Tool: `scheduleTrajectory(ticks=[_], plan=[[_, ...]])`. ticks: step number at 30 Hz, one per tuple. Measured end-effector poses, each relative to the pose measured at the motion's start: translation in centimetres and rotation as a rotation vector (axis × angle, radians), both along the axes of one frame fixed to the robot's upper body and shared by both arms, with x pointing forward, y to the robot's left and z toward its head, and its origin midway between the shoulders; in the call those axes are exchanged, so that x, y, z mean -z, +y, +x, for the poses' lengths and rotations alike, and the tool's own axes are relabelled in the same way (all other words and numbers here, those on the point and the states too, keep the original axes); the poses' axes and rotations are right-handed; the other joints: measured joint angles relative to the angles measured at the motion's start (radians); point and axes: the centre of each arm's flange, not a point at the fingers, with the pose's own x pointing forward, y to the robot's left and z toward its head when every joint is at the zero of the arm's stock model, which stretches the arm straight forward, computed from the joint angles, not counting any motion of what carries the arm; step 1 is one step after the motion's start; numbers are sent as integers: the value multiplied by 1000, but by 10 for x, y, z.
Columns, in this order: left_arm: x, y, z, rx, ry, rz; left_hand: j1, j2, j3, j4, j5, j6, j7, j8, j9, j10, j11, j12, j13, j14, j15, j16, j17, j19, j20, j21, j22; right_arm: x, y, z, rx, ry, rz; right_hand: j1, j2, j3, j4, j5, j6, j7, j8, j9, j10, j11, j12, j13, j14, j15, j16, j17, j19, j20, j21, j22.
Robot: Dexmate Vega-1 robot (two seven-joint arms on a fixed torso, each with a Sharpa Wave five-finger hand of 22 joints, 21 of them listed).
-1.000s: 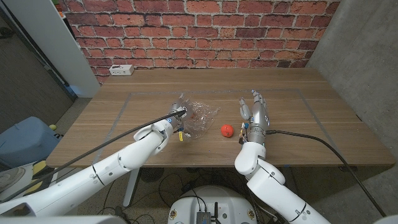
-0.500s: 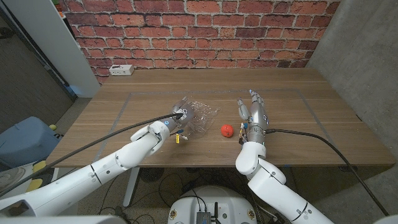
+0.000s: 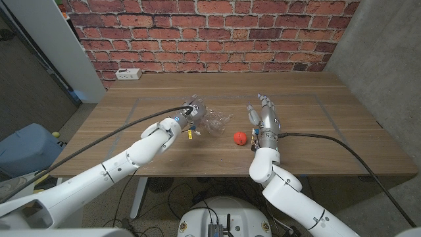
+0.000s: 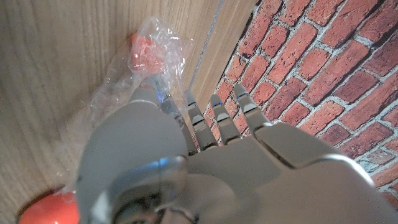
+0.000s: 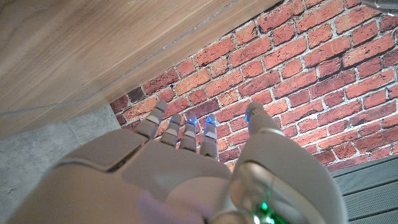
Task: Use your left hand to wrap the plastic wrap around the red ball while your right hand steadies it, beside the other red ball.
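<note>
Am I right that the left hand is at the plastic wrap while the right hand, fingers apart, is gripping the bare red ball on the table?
Not quite. The head view shows the right hand beside the bare red ball, fingers apart, apart from it and holding nothing. The rest stands: the left hand is at the plastic wrap.

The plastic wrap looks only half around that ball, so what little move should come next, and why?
Probably the right hand should slide over to steady the wrap. It stands open beside the bare red ball, apart from the bundle, while the left hand touches the wrap alone; the ball inside shows through loose, crumpled film.
</note>
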Motion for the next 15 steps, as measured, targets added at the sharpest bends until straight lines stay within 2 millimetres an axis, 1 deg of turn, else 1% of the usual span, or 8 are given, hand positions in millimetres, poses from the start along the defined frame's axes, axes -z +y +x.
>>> scheduleTrajectory(ticks=[4,5,7,11,12,13,14,15], plan=[[-9,-3,8,-4,24,-17,-1,-1,4,-4,0,0,0,0,13,0,0,-1,0,0,0,0,0,0,0,0,0,-1,0,3,-12,3,-22,-5,-21,-10,-9,-6,5,5,2,0,0,0,0,0,0,0,0,-1,3,4,0,0],[-13,-5,12,-3,32,-22,-3,-3,16,3,0,0,0,0,14,0,0,-1,0,0,0,0,0,0,0,0,0,-1,0,4,-18,6,-32,-10,-27,-11,-11,-6,5,5,2,0,0,0,-3,0,0,0,-1,-4,5,6,0,0],[-17,-7,16,-2,34,-26,-6,-7,19,2,0,-2,2,0,20,0,0,-1,0,0,0,0,0,2,-2,6,0,-2,0,5,-24,9,-40,-14,-41,-19,-13,-12,5,5,2,0,-5,4,-5,0,-8,8,-6,-5,2,12,0,0],[-26,-12,27,4,44,-38,-2,-11,30,5,0,-4,4,0,26,10,-7,-1,5,0,0,0,-1,6,-5,6,0,-3,-1,9,-40,24,-61,-26,-53,-28,-15,-19,-4,9,-9,0,-23,11,-16,0,-18,18,-15,-5,-8,22,-4,0],[-29,-14,29,4,42,-38,1,-14,30,5,0,-4,4,0,27,16,-9,-1,5,0,0,0,-3,6,-5,6,0,-2,0,10,-45,30,-62,-27,-54,-35,-15,-19,-7,5,-10,0,-26,6,-16,0,-20,20,-16,-5,-8,22,-4,0],[-32,-17,32,19,46,-46,2,-15,33,3,0,-4,4,16,28,18,-7,-1,5,3,2,0,-5,6,-5,6,0,-4,-2,13,-50,34,-73,-27,-54,-36,-16,-19,-13,5,-10,0,-28,5,-16,0,-23,23,-19,-5,-12,25,-4,0],[-34,-18,35,24,47,-50,2,-15,34,1,0,-4,4,16,28,18,-7,-1,5,7,1,0,-5,6,-5,6,0,-6,-2,14,-53,37,-78,-25,-63,-36,-16,-19,-15,4,-14,0,-34,6,-21,0,-24,23,-20,-5,-20,26,-8,0],[-35,-19,36,24,46,-50,2,-15,34,1,0,-6,6,16,28,18,-7,-1,5,8,0,0,-5,9,-9,9,0,-5,-2,14,-56,41,-79,-25,-63,-37,-17,-20,-17,2,-14,0,-41,6,-22,0,-28,27,-20,-8,-23,25,-12,0]])
